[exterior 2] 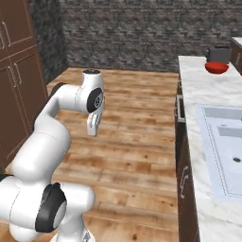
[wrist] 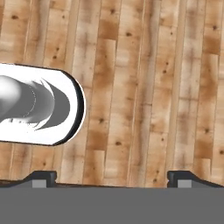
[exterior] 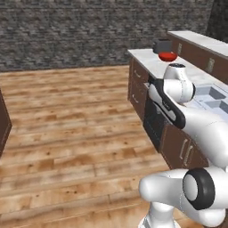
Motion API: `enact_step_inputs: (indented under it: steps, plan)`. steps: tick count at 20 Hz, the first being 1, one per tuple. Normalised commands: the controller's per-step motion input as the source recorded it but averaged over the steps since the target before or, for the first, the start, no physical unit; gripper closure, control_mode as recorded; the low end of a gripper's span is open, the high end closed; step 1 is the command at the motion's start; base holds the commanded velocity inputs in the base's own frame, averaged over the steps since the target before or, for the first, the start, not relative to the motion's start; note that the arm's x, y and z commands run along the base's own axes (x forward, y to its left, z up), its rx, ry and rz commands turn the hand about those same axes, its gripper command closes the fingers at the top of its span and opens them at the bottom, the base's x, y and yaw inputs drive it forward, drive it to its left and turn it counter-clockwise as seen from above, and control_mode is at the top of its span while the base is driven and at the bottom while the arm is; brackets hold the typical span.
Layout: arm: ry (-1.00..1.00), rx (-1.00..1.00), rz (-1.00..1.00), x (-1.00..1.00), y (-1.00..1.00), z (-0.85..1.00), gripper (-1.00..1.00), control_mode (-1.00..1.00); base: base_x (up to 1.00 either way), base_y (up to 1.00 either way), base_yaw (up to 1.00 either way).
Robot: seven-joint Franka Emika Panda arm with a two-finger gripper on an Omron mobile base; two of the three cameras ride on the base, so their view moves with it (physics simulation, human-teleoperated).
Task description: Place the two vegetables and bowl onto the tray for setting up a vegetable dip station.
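The red bowl [exterior: 168,56] [exterior 2: 217,67] sits far off on the marble counter [exterior 2: 196,90], close to its back end. My gripper [exterior 2: 93,126] [wrist: 113,177] hangs from the folded arm and points down at the wooden floor, well short of the counter and to its left. It is open, its fingertips [wrist: 43,176] wide apart with nothing between them. The carrot, the dark green vegetable and the blue tray are out of view.
A dark boxy appliance [exterior: 162,46] [exterior 2: 218,54] stands just behind the bowl. A sink [exterior 2: 227,142] [exterior: 213,99] is set into the counter nearer to me. Brown cabinet fronts [exterior: 147,102] run below the counter, and tall cabinets [exterior 2: 14,71] stand at the left.
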Motion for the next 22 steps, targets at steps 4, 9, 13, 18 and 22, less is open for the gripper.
enact_step_inputs:
  steps: [4, 9, 13, 18, 22]
  plan:
    - [0.00, 0.00, 0.00, 0.00, 0.00, 0.00, -1.00, 1.00, 0.56, 0.91, -0.04]
    - [0.00, 0.00, 0.00, 0.00, 0.00, 0.00, -1.00, 1.00, 0.94, 1.00, 0.00]
    - [0.00, 0.00, 0.00, 0.00, 0.00, 0.00, -1.00, 1.00, 1.00, 0.98, -0.02]
    - [0.00, 0.00, 0.00, 0.00, 0.00, 0.00, -1.00, 1.00, 1.00, 0.89, -0.04]
    - [0.00, 0.00, 0.00, 0.00, 0.00, 0.00, -1.00, 1.00, 1.00, 0.58, -0.07]
